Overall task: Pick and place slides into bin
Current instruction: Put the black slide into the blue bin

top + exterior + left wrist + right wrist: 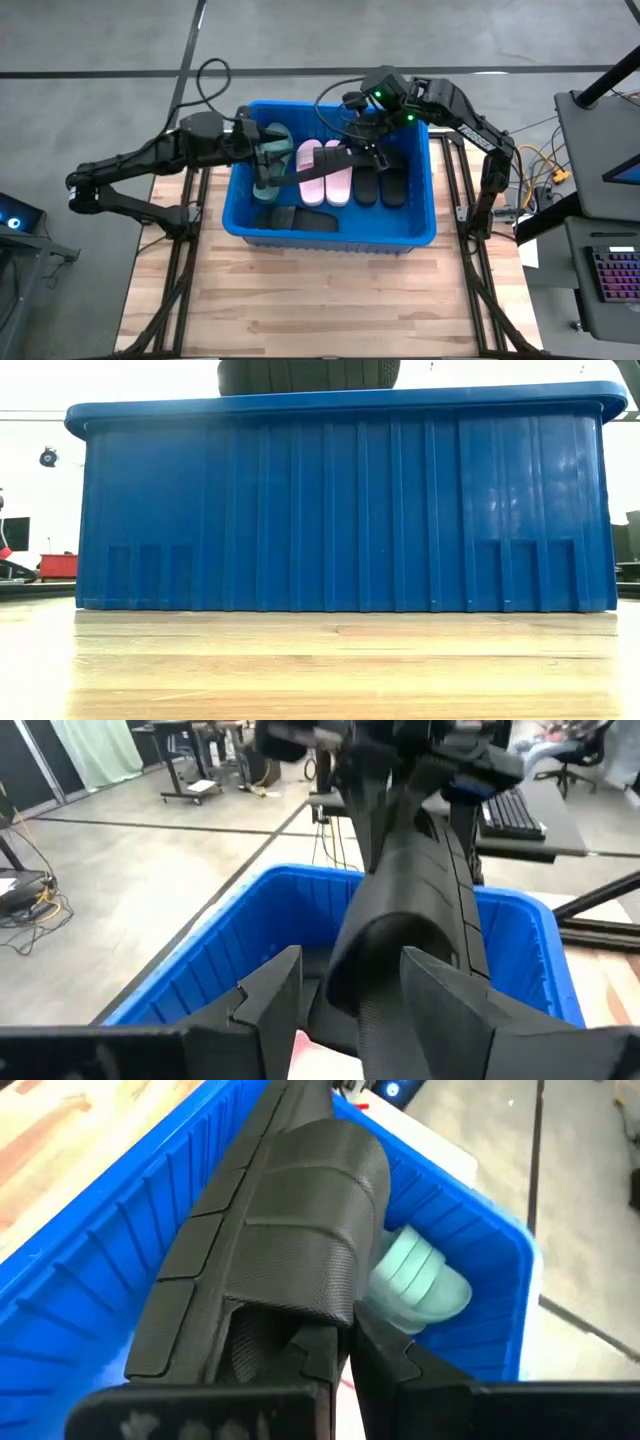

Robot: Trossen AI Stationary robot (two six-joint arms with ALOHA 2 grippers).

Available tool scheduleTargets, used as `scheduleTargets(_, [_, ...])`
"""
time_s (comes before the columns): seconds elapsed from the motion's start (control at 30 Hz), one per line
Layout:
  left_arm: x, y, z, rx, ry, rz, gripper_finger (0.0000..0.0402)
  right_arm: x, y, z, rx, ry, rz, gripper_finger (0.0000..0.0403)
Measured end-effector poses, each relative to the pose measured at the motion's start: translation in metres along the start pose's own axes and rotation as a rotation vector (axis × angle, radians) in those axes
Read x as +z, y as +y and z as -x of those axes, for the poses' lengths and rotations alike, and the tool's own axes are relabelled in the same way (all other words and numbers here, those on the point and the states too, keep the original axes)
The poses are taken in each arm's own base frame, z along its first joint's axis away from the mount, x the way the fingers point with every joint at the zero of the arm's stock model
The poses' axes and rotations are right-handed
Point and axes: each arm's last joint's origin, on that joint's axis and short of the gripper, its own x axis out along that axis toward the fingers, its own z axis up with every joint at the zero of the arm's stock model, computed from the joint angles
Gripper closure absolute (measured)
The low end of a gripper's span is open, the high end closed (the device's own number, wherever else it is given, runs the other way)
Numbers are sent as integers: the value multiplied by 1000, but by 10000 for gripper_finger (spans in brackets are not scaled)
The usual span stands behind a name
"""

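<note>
The blue bin (pixel 330 232) (pixel 340 500) stands on the wooden table. A black slide (pixel 318 172) hangs over the bin, stretching between my two grippers. My right gripper (pixel 368 150) (pixel 345 1335), over the bin's far right part, is shut on one end of it. My left gripper (pixel 262 160) (pixel 350 960), at the bin's left side, is open, with the slide's other end (pixel 385 960) between its fingers. In the bin lie two pink slides (pixel 328 175), black slides (pixel 380 186) and a green slide (pixel 277 140) (pixel 412 1280). My right gripper pinches the black slide's end nearest to it (pixel 300 1330) between its two shut fingers, coming slanting down from the bin's far right. The slide runs away from the fingers, strap (pixel 310 1190) up, lifted clear above the pink slides. My left gripper: whether its open fingers (pixel 275 995) touch the slide's end, I cannot tell.
Another black slide (pixel 300 218) lies by the bin's near wall. The bin's walls rise high around the slides. Bare wooden table (pixel 320 300) stretches in front of the bin. Desks and a keyboard (pixel 615 280) stand beyond the table's right edge.
</note>
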Motion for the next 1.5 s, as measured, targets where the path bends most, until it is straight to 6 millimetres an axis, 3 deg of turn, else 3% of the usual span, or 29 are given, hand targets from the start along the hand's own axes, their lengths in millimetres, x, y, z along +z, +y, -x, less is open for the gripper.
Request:
scheduleTargets(0.13, [2,3,12,40,-21,4,244,-2,2,0,15,23,-13,392])
scheduleTargets(0.3, [-4,4,19,61,1,18,244,-3,6,11,-114,149,-12,392])
scheduleTargets(0.57, [-3,5,23,70,-11,29,244,17,22,65,-142,-167,-26,392])
scheduleTargets(0.8, [-2,7,25,102,-15,15,244,26,43,74,-335,-56,1,392])
scheduleTargets(1.1, [10,13,70,119,-147,22,244,4,64,54,-406,136,-65,392])
scheduleTargets(1.23, [11,16,88,146,-186,33,244,-6,76,38,-389,84,-36,392])
scheduleTargets(1.5, [12,20,99,199,-211,52,244,-58,113,3,-293,176,64,392])
